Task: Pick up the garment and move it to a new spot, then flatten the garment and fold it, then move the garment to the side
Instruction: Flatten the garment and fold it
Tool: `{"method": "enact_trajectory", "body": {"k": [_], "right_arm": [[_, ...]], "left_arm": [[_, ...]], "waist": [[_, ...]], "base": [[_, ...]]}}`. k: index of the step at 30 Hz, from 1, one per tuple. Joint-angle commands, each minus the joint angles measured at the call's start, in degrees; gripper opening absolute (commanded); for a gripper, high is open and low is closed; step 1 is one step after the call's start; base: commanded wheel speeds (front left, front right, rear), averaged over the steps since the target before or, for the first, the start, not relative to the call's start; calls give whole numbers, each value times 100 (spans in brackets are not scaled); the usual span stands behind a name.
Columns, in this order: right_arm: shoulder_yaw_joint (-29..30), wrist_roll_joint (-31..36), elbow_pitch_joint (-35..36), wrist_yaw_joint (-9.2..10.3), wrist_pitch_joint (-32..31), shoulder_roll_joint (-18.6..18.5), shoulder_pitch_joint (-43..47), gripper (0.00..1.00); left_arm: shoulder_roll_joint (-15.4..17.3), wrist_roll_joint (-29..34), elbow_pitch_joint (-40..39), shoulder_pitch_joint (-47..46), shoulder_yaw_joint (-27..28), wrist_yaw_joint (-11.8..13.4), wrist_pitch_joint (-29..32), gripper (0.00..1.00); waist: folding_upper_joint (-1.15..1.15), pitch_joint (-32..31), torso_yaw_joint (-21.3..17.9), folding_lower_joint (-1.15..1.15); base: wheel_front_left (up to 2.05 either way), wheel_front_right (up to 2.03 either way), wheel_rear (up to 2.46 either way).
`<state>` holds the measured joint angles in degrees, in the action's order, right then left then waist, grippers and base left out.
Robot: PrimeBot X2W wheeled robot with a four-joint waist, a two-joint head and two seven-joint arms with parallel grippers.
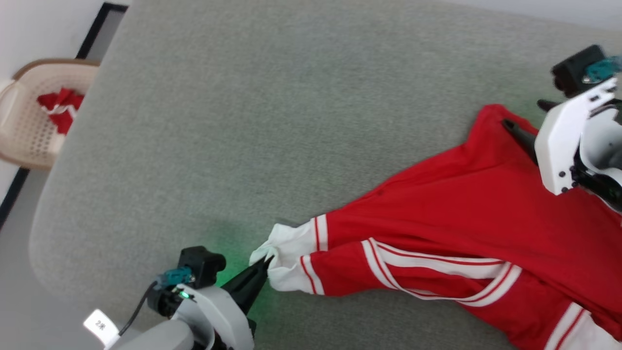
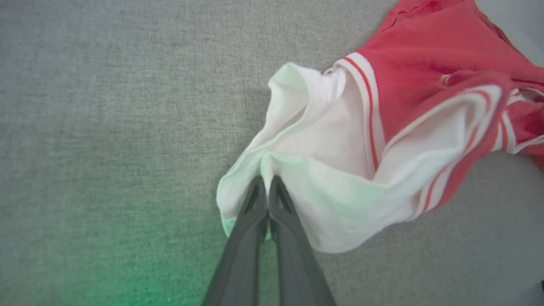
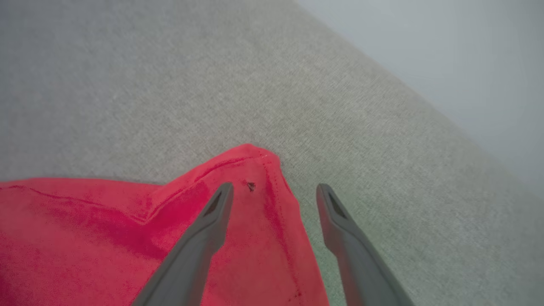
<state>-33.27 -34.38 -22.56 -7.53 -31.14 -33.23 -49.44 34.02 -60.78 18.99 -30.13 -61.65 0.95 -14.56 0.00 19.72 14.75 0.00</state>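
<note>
Down at the near left, the left gripper [image 1: 266, 262] reaches in from its pale forearm. Its fingers are pressed together, pinching the white sleeve end of the garment [image 1: 461, 204], which is spread over the right part of the grey table [image 1: 243, 121]. The right gripper [image 3: 275, 188] angles down over a red corner, fingers spread apart, one above cloth, one above the table.

Broad grey woven-fabric surface [image 1: 233, 112], rounded at its corner, with a green glow [image 1: 221, 245] cast on its near edge. Off the far left corner stands a beige perforated plastic basket [image 1: 22, 133] with red-and-white cloth [image 1: 62, 106] inside. Grey floor [image 1: 14, 282] below, edged by a black strip [image 1: 94, 35] against a white wall [image 1: 43, 24].
</note>
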Motion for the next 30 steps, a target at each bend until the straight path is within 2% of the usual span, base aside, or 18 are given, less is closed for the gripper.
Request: {"method": "enact_trajectory", "body": {"k": [1,10,11,12,14,17,21,26,30], "right_arm": [[-177,-90,-200,9,-70,4,-180,100],[-1336,-950,-1622,10,-1249,23,-798,100],[-1424,-1040,-1740,11,-1393,16,-806,44],[-1513,-1170,-1809,11,-1571,37,-791,0],[-1713,-1344,-1871,8,-1862,-11,-805,0],[-1766,-1530,-1948,8,-1906,-51,-954,0],[-1739,-1675,-2014,10,-1631,-43,-1165,0],[-1650,-1829,-1904,9,-1166,21,-1517,0],[-1592,-1940,-1741,9,-760,34,-1721,0]], "left_arm": [[-39,43,77,-25,-31,-29,29,0],[-303,82,458,-103,-25,-221,12,0],[-324,80,498,-109,-16,-232,18,0],[-338,81,535,-112,-7,-242,14,0],[-353,89,616,-114,6,-270,7,0],[-360,70,703,-178,40,-327,9,0],[-249,-49,703,-378,104,-448,201,0],[185,-150,397,-907,261,-556,691,0],[706,-129,49,-1543,424,-585,1224,0]], "waist": [[0,183,250,0],[0,313,474,0],[0,319,483,0],[0,322,488,0],[0,326,478,0],[0,314,429,0],[0,221,292,0],[0,-27,53,0],[0,-305,-160,0]], "base": [[0,0,0],[0,0,0],[0,0,0],[0,0,0],[0,0,0],[0,0,0],[0,0,0],[0,0,0],[0,0,0]]}}
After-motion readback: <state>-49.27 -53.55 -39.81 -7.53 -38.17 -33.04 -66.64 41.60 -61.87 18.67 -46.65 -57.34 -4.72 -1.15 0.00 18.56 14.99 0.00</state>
